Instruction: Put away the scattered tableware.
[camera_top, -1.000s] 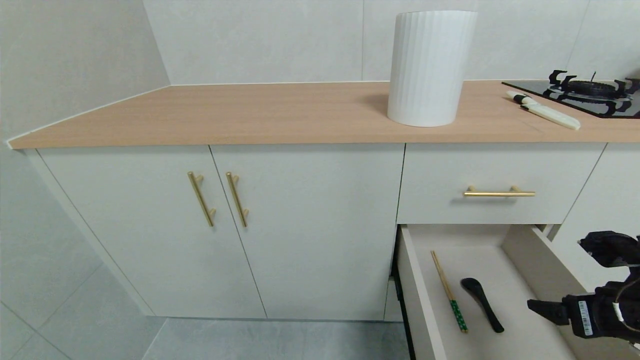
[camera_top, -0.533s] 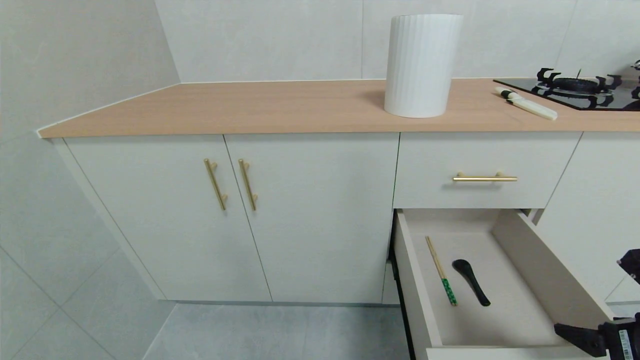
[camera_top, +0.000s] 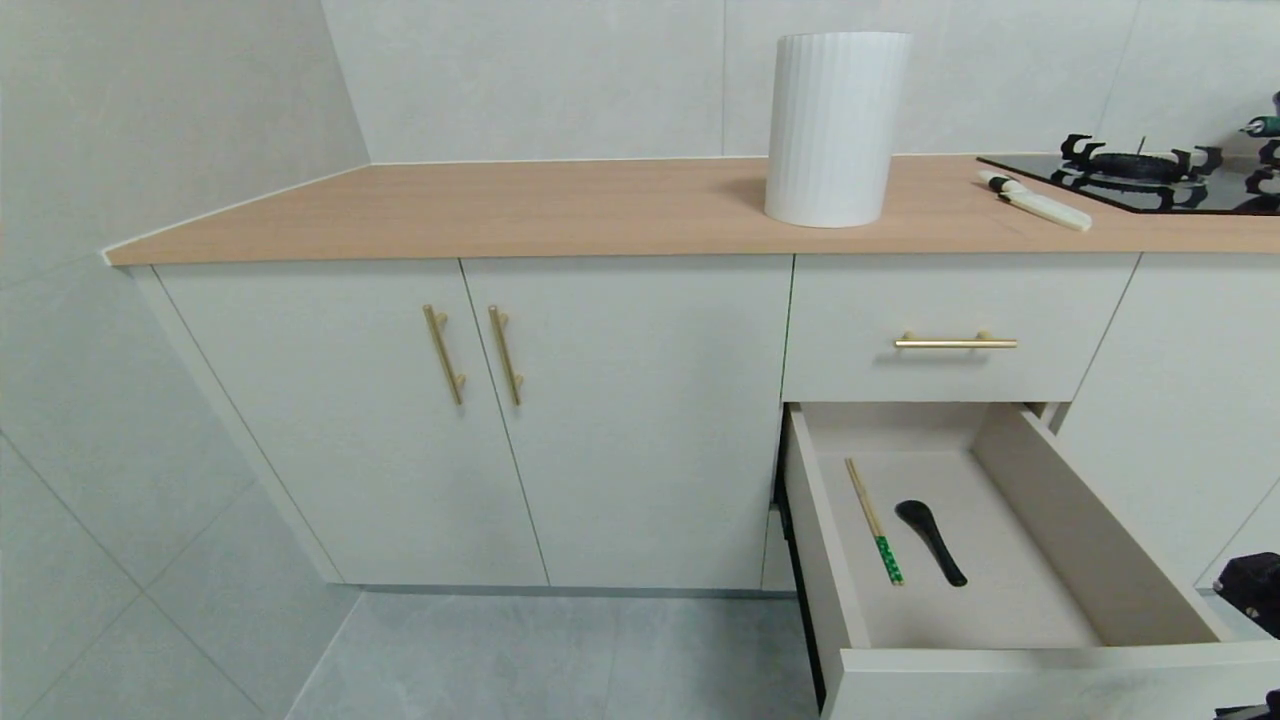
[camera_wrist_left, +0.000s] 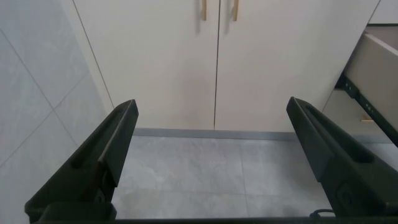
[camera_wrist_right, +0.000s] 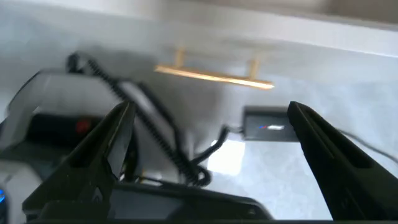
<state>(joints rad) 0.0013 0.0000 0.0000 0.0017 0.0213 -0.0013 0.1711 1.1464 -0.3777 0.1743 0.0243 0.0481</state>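
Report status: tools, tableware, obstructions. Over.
Left tool open, empty, facing cabinet doors. Right tool open, empty. Chopsticks and black spoon lie in open lower drawer; knife on counter by stove. White canister stands near knife, not touching.

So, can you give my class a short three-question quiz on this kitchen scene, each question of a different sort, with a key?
1. True or false: the chopsticks and the black spoon lie side by side inside the open drawer.
2. What lies on the countertop between the white ribbed container and the stove? A) a knife B) a fork C) a plate
3. Fill in: the left gripper is ____ and holds nothing.
Key: 1 true; 2 A; 3 open.
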